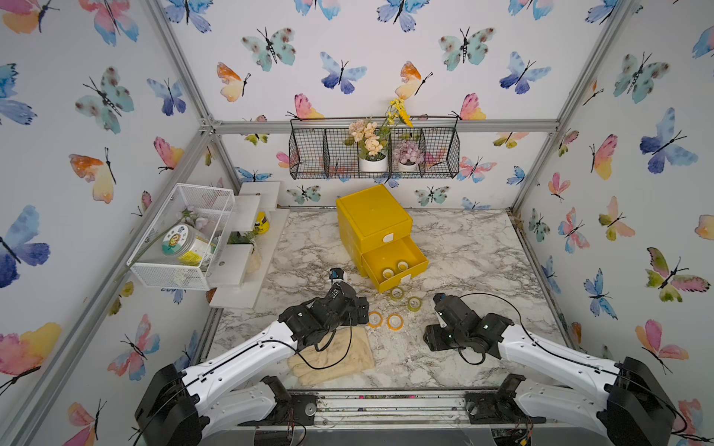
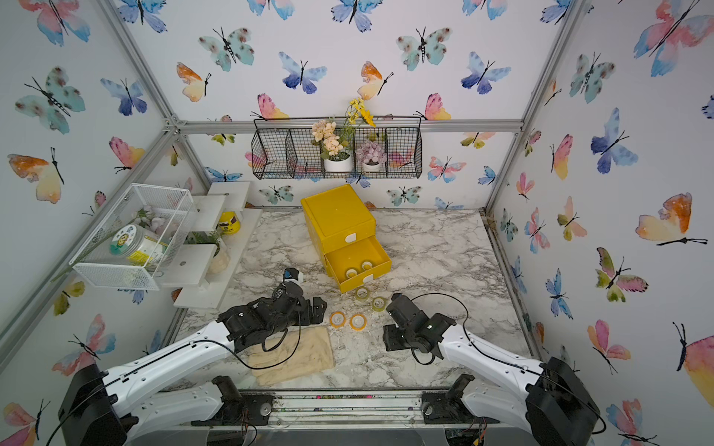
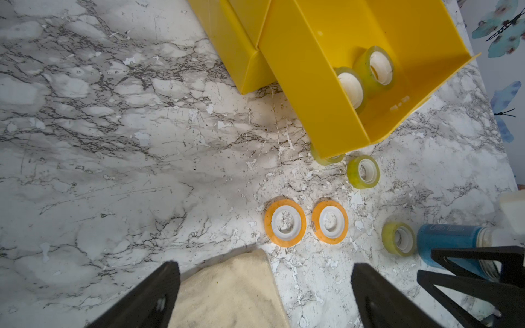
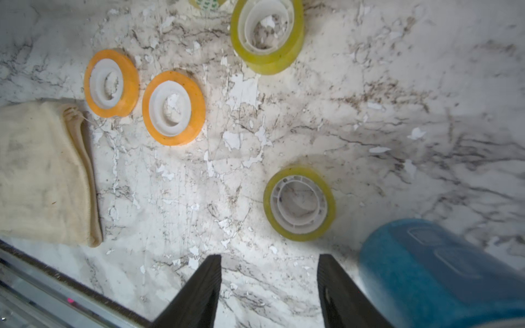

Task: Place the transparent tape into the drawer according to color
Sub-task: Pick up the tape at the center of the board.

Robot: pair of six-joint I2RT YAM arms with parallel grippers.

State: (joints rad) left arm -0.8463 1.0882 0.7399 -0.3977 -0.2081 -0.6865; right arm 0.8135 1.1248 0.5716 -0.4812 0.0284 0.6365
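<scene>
tape: two yellow-green rolls point(image 3: 377, 66) in open lower drawer point(image 3: 312, 85); two orange rolls point(image 3: 285, 221) flat ahead of left gripper point(image 3: 265, 265), jaws wide, empty | yellow-green roll point(image 4: 299, 204) just ahead of right gripper point(image 4: 269, 257), jaws part-spread, empty | risk: blue cylinder point(image 4: 431, 272) beside that jaw could get nudged; orange might join yellow-green | writing: none legible
</scene>
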